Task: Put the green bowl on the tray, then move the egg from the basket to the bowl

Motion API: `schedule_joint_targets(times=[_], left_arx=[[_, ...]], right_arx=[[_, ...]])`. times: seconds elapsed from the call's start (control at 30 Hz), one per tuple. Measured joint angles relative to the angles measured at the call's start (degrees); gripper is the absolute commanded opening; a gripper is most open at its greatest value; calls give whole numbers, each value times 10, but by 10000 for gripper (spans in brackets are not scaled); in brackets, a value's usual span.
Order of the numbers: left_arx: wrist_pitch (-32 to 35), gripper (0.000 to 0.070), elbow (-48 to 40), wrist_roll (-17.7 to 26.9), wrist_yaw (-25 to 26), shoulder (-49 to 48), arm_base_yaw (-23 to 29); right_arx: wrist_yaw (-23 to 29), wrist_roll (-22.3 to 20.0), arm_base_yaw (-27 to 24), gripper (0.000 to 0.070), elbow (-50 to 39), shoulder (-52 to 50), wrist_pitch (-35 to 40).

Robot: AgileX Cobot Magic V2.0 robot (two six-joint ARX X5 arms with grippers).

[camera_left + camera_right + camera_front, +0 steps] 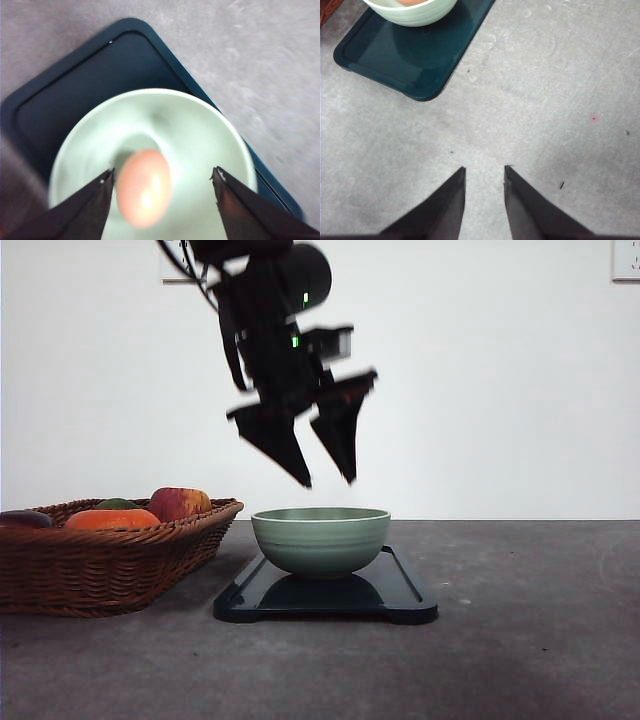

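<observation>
Plainly, front view: the green bowl (320,540) is seen standing on the tray (405,602), so the first half of the task is judged done.
Left gripper, front view: the left gripper (328,481) is held above the bowl with its fingers spread wide and nothing between them; it is blurred, so motion is judged likely.
Basket, front view: the basket (110,565) is set on the table (530,640) just beside the tray's left end, with a red apple (180,503) and an orange fruit (112,519) showing over its rim; the short reach from basket to bowl is judged the reason for this layout.
Left wrist view: the egg (144,186) is seen, blurred, inside the bowl's outline between the two open fingers (90,210); neither finger is touching it.
Egg state: it is resting on the bowl's floor, not dropping, despite the blur.
Right wrist view: the right gripper (484,171) is held low over bare table, well apart from the tray, its fingers parted by a narrow gap and holding nothing; it is judged to be parked out of the way.
Progress: the transfer is judged finished or nearly so.
</observation>
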Motion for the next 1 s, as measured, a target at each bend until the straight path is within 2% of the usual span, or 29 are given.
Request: schedule_joint_targets(times=[0.17,0.33,0.53,0.83,0.9,1.0], left_arx=[[-51,372,7,-12,79,-23,11],[-29,373,-51,-28,84,-86,30],[41,373,-185,-58,84,-201,56],[143,373,-421,-93,67,-428,89],[154,373,-471,-101,67,-483,102],[154,373,-539,-109,65,-558,123]], right_arx=[[0,0,0,149,0,0,0],[0,0,0,149,0,0,0],[0,0,0,149,0,0,0],[-1,0,0,152,0,0,15],[-8,0,0,182,0,0,24],[-22,0,1,263,0,1,37]])
